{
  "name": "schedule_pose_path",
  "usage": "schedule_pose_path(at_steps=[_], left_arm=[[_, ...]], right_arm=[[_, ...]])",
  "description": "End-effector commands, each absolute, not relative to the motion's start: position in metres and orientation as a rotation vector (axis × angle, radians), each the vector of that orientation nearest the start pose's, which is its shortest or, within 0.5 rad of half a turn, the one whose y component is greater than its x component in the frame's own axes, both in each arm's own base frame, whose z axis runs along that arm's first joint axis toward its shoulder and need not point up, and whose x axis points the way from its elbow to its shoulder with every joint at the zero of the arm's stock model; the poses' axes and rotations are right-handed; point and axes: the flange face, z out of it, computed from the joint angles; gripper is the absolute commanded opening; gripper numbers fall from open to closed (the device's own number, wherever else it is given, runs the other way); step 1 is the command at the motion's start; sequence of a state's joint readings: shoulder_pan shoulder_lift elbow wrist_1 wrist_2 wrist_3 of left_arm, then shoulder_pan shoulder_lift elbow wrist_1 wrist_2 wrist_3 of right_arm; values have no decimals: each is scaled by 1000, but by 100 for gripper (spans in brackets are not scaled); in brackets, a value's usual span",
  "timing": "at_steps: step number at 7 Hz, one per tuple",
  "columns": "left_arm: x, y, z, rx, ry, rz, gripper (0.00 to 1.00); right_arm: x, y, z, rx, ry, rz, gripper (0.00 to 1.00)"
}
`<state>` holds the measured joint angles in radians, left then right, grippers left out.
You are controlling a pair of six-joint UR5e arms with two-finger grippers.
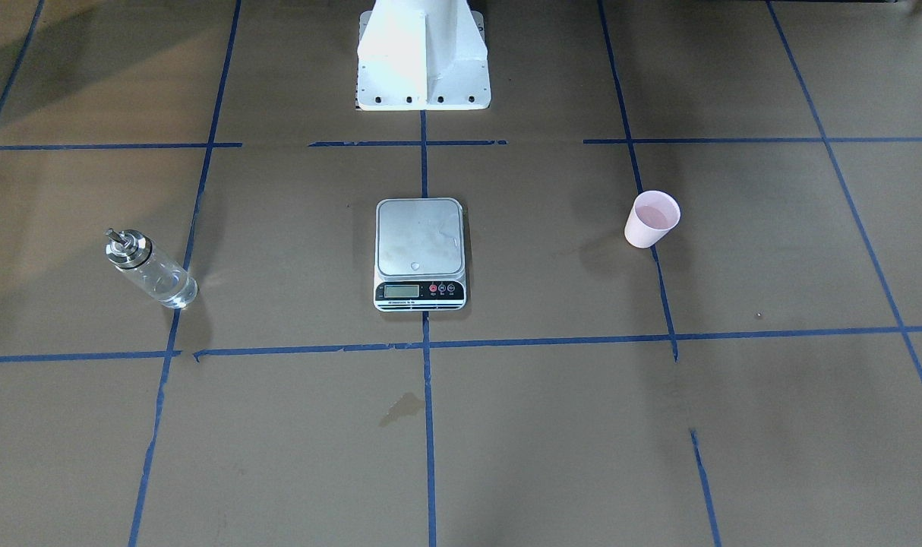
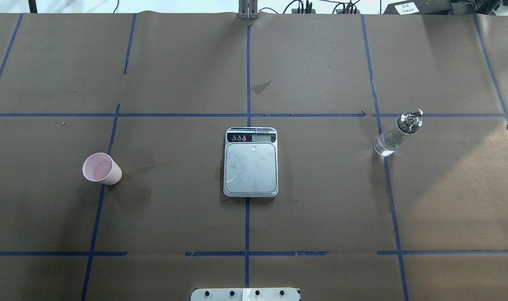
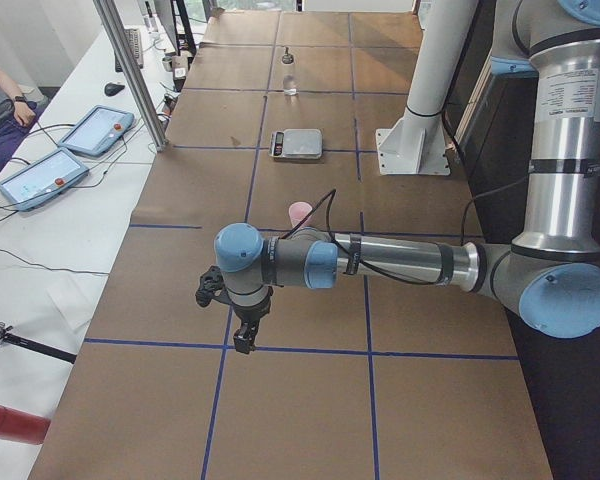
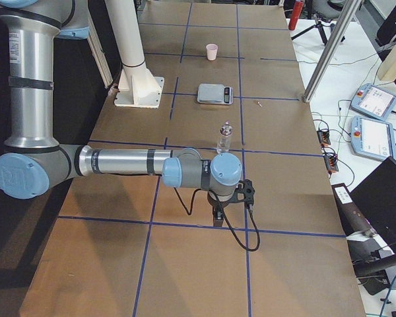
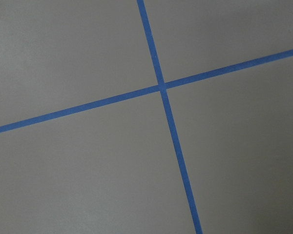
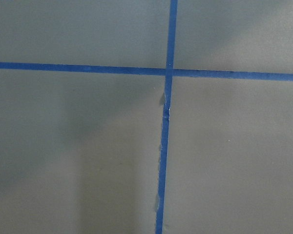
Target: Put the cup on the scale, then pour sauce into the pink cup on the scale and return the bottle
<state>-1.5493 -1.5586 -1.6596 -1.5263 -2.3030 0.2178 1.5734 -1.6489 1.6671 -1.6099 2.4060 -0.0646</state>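
The pale pink cup [image 2: 101, 168] stands upright on the table's left side, but on the right in the front view [image 1: 651, 219]. The scale [image 2: 250, 162] lies at the centre with a bare steel plate, also in the front view [image 1: 420, 253]. The clear glass bottle [image 2: 397, 133] with metal spout stands on the right, but on the left in the front view [image 1: 149, 269]. My left gripper [image 3: 242, 338] hangs over the table's left end, short of the cup [image 3: 299, 214]. My right gripper [image 4: 218, 216] hangs over the right end, short of the bottle [image 4: 224, 139]. I cannot tell whether either is open or shut.
Brown paper with blue tape lines [image 2: 247, 104] covers the table. The robot's white base [image 1: 423, 57] stands behind the scale. A stain [image 2: 260, 87] lies beyond the scale. Tablets [image 3: 70, 150] and a seated person [image 3: 0, 110] are beside the table. Both wrist views show only paper and tape.
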Motion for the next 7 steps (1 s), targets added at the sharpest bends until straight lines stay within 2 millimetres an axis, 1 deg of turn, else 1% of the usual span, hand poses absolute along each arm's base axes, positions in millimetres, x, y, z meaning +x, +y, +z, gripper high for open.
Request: schedule_pose_path(at_steps=[1, 2, 3, 4, 5, 6, 7], left_arm=[[-56, -492, 620, 116, 723, 238, 100], [-56, -498, 610, 140, 723, 251, 100], [-55, -520, 582, 210, 712, 270, 100], [-37, -562, 534, 318, 696, 338, 100], [-30, -565, 529, 296, 721, 270, 100], [-5, -569, 498, 343, 742, 244, 100], [22, -569, 482, 376, 770, 239, 100]], right_arm=[[80, -457, 643, 40, -843, -34, 100], [79, -459, 638, 45, -865, -26, 100], [77, -460, 633, 53, -891, -26, 100], [77, -466, 625, 68, -889, -25, 100], [68, -481, 608, 83, -890, -46, 100], [59, -485, 602, 86, -892, -66, 100], [45, -506, 582, 107, -885, -108, 100]])
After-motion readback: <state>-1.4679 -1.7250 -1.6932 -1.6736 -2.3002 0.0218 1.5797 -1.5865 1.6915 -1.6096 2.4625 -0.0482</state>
